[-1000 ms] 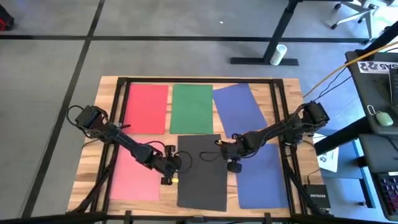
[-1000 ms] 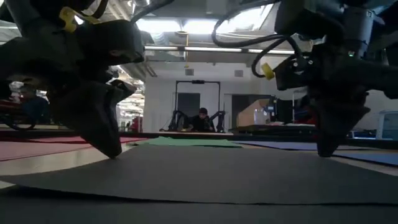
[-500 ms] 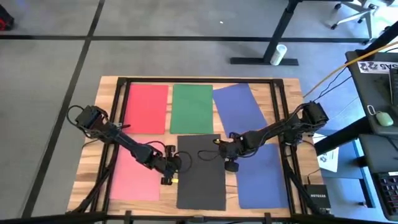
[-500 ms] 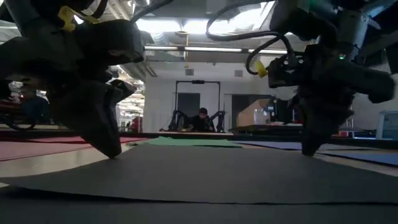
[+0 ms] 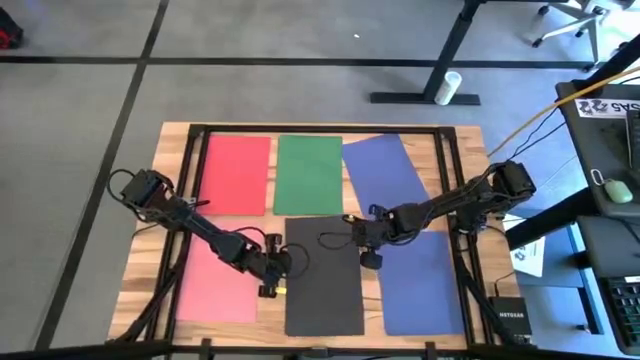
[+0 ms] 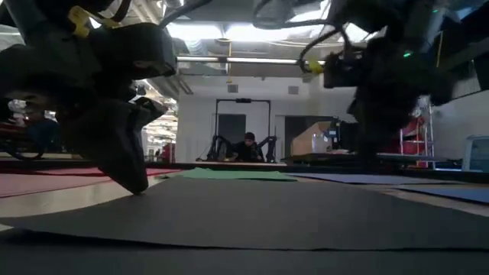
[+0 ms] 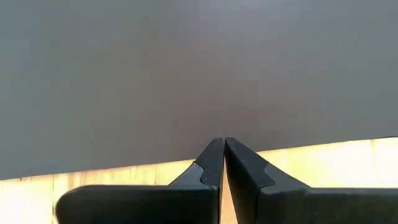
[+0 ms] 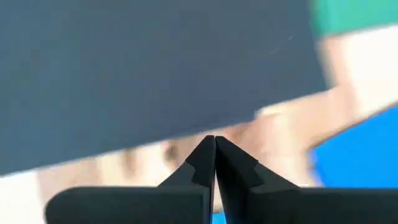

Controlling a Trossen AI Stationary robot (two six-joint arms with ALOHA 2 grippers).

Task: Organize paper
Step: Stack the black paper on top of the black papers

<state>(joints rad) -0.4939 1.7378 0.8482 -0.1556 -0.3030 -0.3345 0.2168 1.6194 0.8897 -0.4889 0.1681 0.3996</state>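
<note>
Paper in several colours is laid out across a wooden table (image 5: 470, 180), seen from above. At the left, a pink sheet (image 5: 218, 285) is spread on the near side, with a red sheet (image 5: 238, 175) beyond it at the far side. The left gripper (image 5: 272, 272) is lowered at the left edge of the dark grey sheet (image 5: 325, 290), between that sheet and the pink one; its fingers are pressed together tip to tip with nothing caught between them, and in the left wrist view the tips are seen over the grey sheet just inside its edge. The dark grey sheet is placed at the near middle of the table, and a green sheet (image 5: 309, 175) is laid beyond it, beside the red one. The right gripper (image 5: 368, 258) is positioned at the right edge of the dark grey sheet, near its far corner, with fingers likewise closed on nothing. At the right, one blue sheet (image 5: 382, 175) is set slightly askew at the far side and another blue sheet (image 5: 422, 285) is laid on the near side. From table height, a seated person (image 6: 246, 148) is visible in the room behind.
</note>
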